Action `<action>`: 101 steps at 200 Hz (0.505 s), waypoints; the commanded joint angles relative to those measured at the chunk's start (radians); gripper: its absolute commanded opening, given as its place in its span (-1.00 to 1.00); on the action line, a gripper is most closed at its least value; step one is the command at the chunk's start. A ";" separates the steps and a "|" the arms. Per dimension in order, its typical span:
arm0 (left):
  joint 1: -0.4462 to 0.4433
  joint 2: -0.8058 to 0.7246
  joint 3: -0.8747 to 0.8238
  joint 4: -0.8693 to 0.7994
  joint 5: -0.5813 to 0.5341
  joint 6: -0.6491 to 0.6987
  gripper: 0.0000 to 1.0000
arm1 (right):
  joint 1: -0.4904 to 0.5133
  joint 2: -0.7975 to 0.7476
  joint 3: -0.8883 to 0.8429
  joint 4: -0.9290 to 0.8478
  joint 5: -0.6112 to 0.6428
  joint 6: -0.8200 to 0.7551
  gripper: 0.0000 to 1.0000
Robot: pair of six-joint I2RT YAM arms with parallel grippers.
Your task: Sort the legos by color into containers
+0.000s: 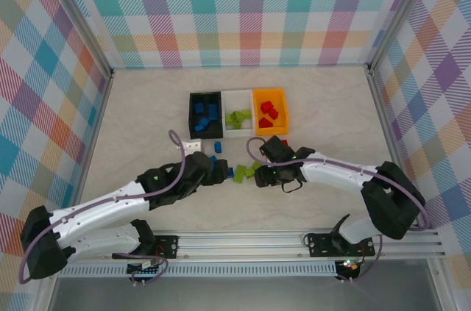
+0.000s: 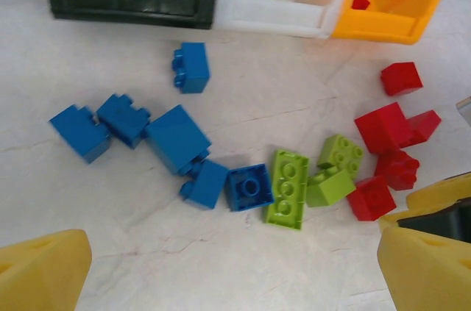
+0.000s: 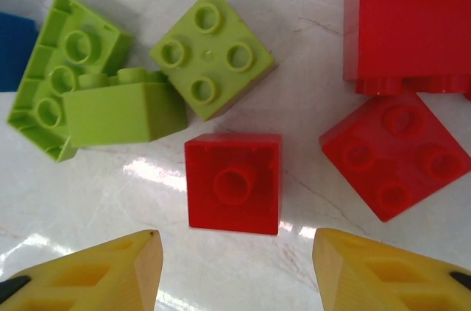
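Loose legos lie in front of three containers: a black bin with blue bricks, a white bin with green ones, and an orange bin with red ones. In the left wrist view, several blue bricks, a green plate and red bricks lie scattered. My left gripper stands wide open over bare table just short of a blue brick. My right gripper is open low over the table. A red brick, underside up, lies just beyond its fingertips, untouched.
Green bricks and more red bricks crowd around the red one. My two grippers are close together over the pile. Metal frame rails and plaid walls enclose the table.
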 commanded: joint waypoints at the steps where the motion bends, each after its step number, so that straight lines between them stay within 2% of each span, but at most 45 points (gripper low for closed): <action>1: -0.002 -0.047 -0.048 -0.042 -0.041 -0.080 1.00 | 0.014 0.045 0.046 -0.018 0.060 0.015 0.09; 64: -0.002 -0.099 -0.055 -0.092 -0.080 -0.075 1.00 | 0.052 0.160 0.111 -0.018 0.146 0.013 0.07; 101: -0.002 -0.098 -0.049 -0.103 -0.092 -0.065 1.00 | 0.061 0.182 0.119 -0.019 0.144 0.017 -0.11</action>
